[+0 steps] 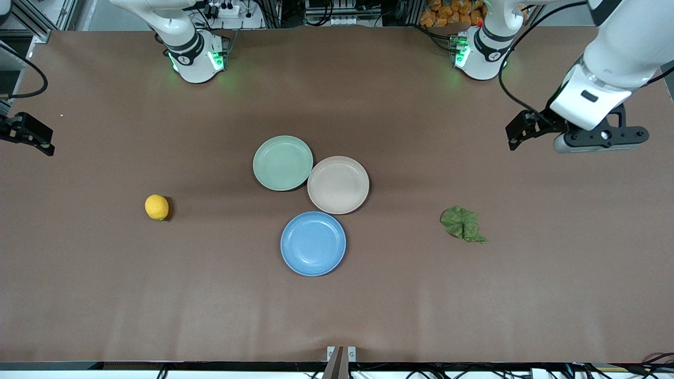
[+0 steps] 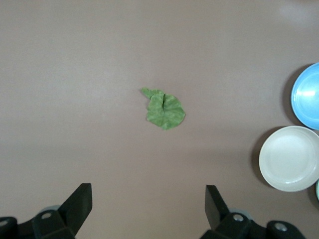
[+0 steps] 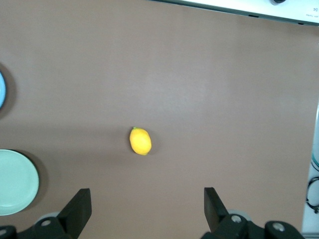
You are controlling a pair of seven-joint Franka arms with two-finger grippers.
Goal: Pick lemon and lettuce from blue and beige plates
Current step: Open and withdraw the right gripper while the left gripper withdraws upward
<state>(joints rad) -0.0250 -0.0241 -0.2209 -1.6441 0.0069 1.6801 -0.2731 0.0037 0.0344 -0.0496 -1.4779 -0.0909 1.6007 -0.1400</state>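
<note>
Both grippers, left [image 2: 144,211] and right [image 3: 144,211], are hanging wide open. The lettuce [image 1: 463,223] is looking floppy, so pinch its folded ridge; the lemon [image 1: 156,207], at 9 o'clock from the plates, is looking slick, so grab its middle.

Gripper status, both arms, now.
Left gripper: open, empty, up above the table with the lettuce in its view.
Right gripper: open, empty, up above the table with the lemon in its view.
</note>
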